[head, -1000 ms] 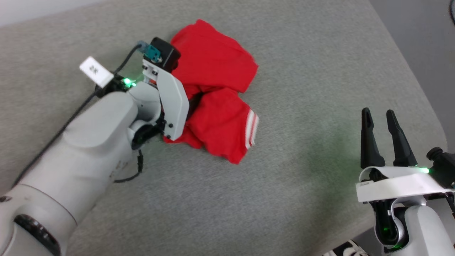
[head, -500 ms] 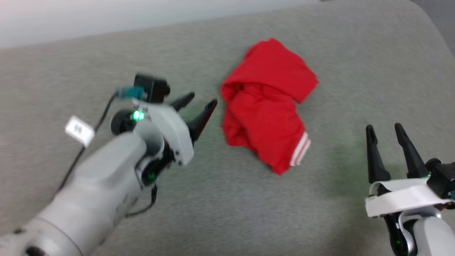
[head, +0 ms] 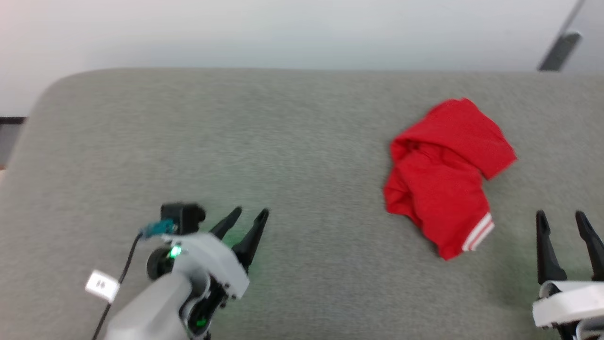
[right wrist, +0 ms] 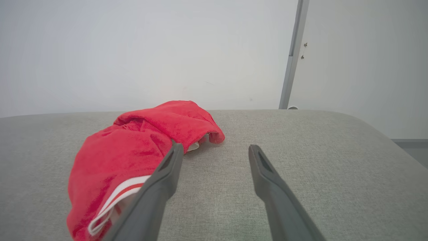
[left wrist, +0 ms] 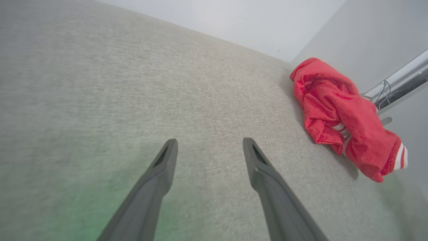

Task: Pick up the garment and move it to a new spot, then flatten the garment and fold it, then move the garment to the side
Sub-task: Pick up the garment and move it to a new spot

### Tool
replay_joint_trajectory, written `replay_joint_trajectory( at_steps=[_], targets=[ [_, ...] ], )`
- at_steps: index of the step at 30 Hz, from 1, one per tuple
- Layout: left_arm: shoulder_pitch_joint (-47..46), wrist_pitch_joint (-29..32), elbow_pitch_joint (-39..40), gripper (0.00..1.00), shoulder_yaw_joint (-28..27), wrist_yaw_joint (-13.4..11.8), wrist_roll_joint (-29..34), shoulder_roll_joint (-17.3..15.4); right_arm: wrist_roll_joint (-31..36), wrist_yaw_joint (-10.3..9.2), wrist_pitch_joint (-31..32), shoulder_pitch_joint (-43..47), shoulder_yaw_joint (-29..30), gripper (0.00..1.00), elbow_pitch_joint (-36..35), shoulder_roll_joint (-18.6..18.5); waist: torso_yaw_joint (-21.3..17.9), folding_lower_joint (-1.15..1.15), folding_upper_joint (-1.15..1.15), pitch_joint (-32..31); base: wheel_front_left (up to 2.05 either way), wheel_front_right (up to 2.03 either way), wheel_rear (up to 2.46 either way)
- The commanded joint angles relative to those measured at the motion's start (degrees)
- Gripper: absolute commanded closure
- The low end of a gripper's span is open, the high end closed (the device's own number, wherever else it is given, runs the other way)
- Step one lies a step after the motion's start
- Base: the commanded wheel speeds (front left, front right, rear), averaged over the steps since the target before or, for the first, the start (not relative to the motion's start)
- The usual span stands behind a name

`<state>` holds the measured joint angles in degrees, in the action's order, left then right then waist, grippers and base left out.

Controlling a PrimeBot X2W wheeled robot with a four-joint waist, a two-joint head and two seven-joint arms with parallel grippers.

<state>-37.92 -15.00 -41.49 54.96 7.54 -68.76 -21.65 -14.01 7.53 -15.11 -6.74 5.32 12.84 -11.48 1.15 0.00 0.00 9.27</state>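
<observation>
The garment [head: 443, 177] is a crumpled red heap with a red-and-white striped cuff, lying on the right part of the grey padded surface [head: 283, 141]; its lettering is hidden in the folds. It also appears as the garment [left wrist: 344, 120] at the right of the left wrist view and the garment [right wrist: 133, 150] at the left of the right wrist view. My left gripper [head: 251, 217] is open and empty, well to the left of the heap. My right gripper [head: 562, 218] stands open and empty just right of the cuff. Open left gripper [left wrist: 209, 145]; open right gripper [right wrist: 215, 150].
A pale wall [head: 283, 33] rises behind the surface's rounded far edge. A metal post [right wrist: 292, 53] stands against the wall at the right. The left arm's cable and white tag [head: 101, 286] trail at the lower left.
The left gripper drew back to the left, away from the garment. The head camera turned, shifting the whole picture. The heap lies still.
</observation>
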Motion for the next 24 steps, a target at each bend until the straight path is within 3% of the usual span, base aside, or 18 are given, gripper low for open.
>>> replay_joint_trajectory(
  at_steps=[1, 6, 13, 17, 24],
  targets=[
    [3.08, -0.21, 0.55, 0.0, -2.56, -0.14, 2.1, 0.3, -0.24, -0.08, -0.04, 1.6, 0.77, 0.0, 0.15, -0.27, 7.03, 0.0, 0.0, -5.54, 0.0, 0.0, 0.0],
    [12.57, -0.22, 5.27, 0.0, -16.87, -1.1, 13.42, 0.29, -1.11, -0.08, -0.04, 3.7, 1.78, 0.0, -0.16, -0.59, 8.47, 0.0, 0.0, -6.76, 0.0, 0.0, 0.0],
    [27.76, -0.14, 17.74, 0.0, -35.92, -2.91, 30.8, 3.16, -1.61, -0.08, -0.03, 6.05, 3.63, 0.0, -0.6, -1.33, 8.98, 0.0, 0.0, -8.81, 0.0, 0.0, 0.0],
    [33.81, -0.14, 25.04, 0.0, -43.9, -3.94, 41.41, 5.22, -1.65, -0.08, -0.04, 6.61, 4.16, 0.0, -1.14, -1.42, 8.44, 0.0, 0.0, -9.5, 0.0, 0.0, 0.0],
    [39.69, -0.14, 34.33, 0.0, -51.25, -2.16, 53.26, 8.29, -3.04, -0.08, -0.03, 6.15, 4.85, 0.0, -4.14, -0.32, 6.62, 0.0, 0.0, -10.06, 0.0, 0.0, 0.0]
  ],
)
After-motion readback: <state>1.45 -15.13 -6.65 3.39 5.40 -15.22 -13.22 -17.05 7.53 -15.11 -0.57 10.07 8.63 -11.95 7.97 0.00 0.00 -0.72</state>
